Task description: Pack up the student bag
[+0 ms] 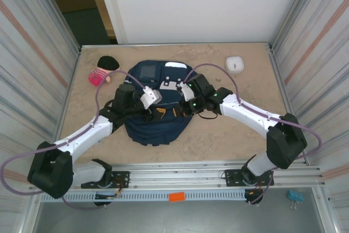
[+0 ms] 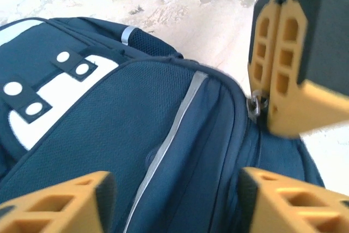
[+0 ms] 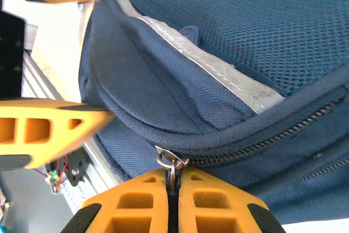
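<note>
Where both arms meet over the middle of the table (image 1: 229, 129), I list one student bag (image 1: 155, 129), navy, lying flat at the centre of the top view, with its white patch (image 2: 24, 132) at the left of the left wrist view. Right gripper (image 3: 172, 200): fingers pressed together at the bottom of its own view, pinching the metal zipper pull (image 3: 172, 165) on the bag's zip line. Left gripper (image 2: 174, 200): fingers set wide apart over the bag's front panel, holding nothing, astride a grey reflective stripe (image 2: 174, 129). In my left wrist view the right gripper blocks the upper right corner. From above, both wrists cover the bag's middle, so I cannot see the zip there. Around the bag: a pink doll with black hair (image 1: 102, 70), upper left, just beside the bag; a white square device (image 1: 235, 64), upper right, well apart; a blue clip (image 1: 294, 196), lower right, off the table.
</note>
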You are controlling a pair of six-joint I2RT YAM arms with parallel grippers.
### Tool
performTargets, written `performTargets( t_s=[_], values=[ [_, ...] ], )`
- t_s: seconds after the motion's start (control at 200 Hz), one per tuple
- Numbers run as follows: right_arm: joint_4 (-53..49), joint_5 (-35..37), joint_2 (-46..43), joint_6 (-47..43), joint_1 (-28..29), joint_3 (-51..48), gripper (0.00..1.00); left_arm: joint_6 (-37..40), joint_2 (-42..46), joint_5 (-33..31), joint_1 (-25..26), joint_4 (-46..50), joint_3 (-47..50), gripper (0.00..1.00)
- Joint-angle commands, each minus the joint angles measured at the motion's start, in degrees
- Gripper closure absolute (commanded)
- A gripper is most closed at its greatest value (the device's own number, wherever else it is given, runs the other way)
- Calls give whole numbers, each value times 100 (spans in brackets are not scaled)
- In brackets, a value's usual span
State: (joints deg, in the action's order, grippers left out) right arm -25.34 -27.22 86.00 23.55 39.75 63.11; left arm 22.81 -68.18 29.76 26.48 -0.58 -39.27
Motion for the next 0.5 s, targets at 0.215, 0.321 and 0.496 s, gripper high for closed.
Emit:
performTargets(
  t_s=[0.215, 0.321, 0.496],
  values=[
    [-730, -389, -5, -745, -440, 146, 100, 1902, 531, 948, -883, 1333, 106, 25],
    [-755, -409, 22, -784, -472, 200, 100, 2265, 303, 1135, -868, 1740, -80, 23],
    [-770, -444, 36, -797, -477, 254, 100, 2458, 26, 969, -770, 1729, -117, 26]
  ],
)
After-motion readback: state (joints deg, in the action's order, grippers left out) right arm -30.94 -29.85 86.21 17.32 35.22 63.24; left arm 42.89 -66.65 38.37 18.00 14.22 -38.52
